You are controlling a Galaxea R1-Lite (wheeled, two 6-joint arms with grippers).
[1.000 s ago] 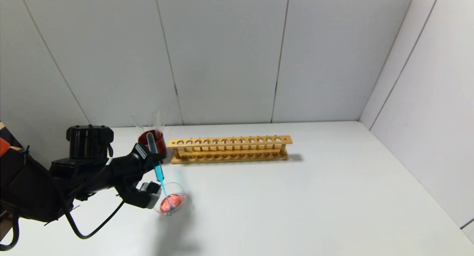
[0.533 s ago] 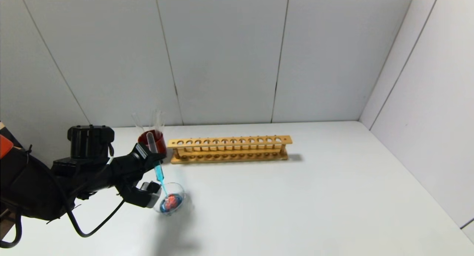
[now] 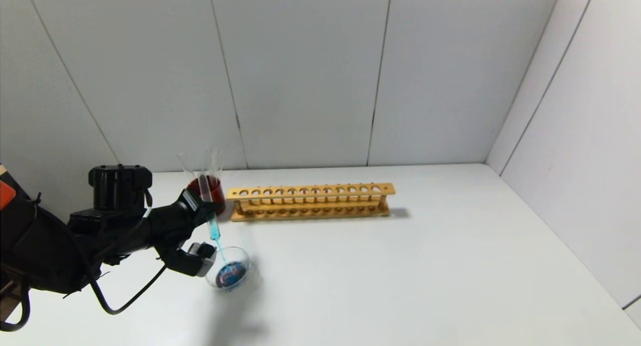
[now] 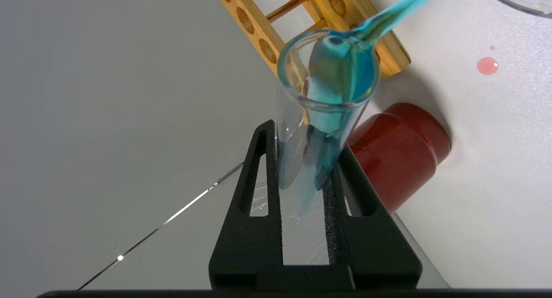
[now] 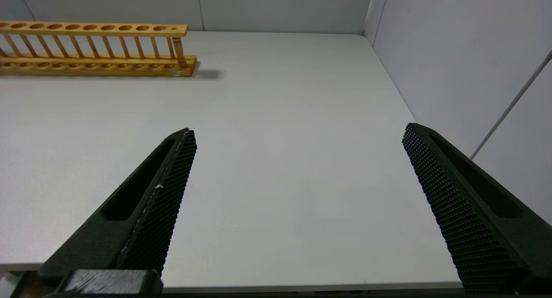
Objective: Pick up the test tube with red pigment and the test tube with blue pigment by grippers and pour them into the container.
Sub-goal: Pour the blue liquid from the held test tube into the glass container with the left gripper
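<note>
A long wooden rack (image 3: 310,202) of round holes stands on the white table (image 3: 425,266) near the grey back wall (image 3: 300,75), with a dark red cup (image 3: 206,188) holding clear tubes beside its left end.

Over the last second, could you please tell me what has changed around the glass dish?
The left gripper has tipped the test tube with blue pigment steeper and drawn back slightly. Blue has streamed into the glass dish, turning its orange-red pool mostly dark blue. The grip on the tube, the dark red cup, the wooden rack and the open right gripper are unchanged.
</note>
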